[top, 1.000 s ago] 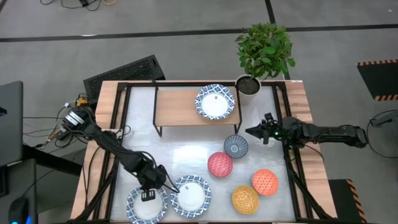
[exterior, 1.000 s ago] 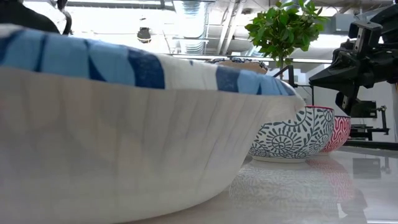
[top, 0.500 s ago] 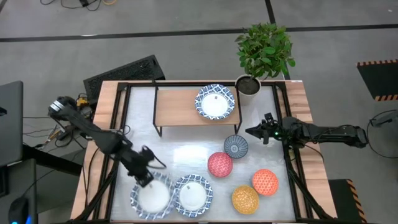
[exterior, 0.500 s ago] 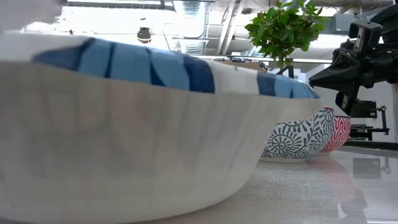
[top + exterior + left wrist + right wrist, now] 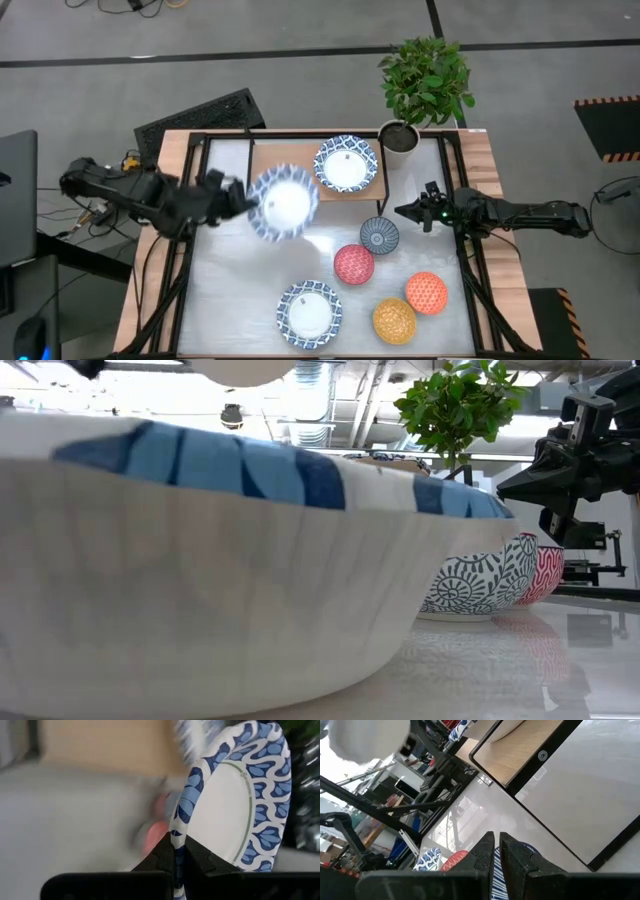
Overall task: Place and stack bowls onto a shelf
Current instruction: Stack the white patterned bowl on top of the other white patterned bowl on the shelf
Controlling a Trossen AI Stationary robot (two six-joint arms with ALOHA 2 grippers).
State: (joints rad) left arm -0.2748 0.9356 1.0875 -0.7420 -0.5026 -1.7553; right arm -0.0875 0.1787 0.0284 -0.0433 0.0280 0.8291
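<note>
Item, step in hand: we carry a wide blue-and-white bowl (image 5: 283, 201) toward the shelf (image 5: 280, 176), and we judge the task roughly a third done among the wide bowls. To do it well, we should level the carried bowl before lowering, centre it over the bowl already on the shelf (image 5: 346, 164), stack it in that bowl, and let go only once the base sits flat; a tilted release could let it slide off the near edge. Item, left gripper (image 5: 179, 857): narrow, clamped on the rim of the carried bowl, one finger on each side of the wall, holding it in the air over the shelf's near-left edge. Item, right gripper (image 5: 404, 212): waits at the right side of the table, fingers (image 5: 519, 854) nearly together, holding nothing. Item, wide bowls remaining: one near bowl (image 5: 309, 310) at the table's near edge. Item, small bowls on the table, right of centre: grey-blue (image 5: 379, 236), pink-red (image 5: 354, 264), orange-red (image 5: 427, 293), yellow-orange (image 5: 394, 320).
</note>
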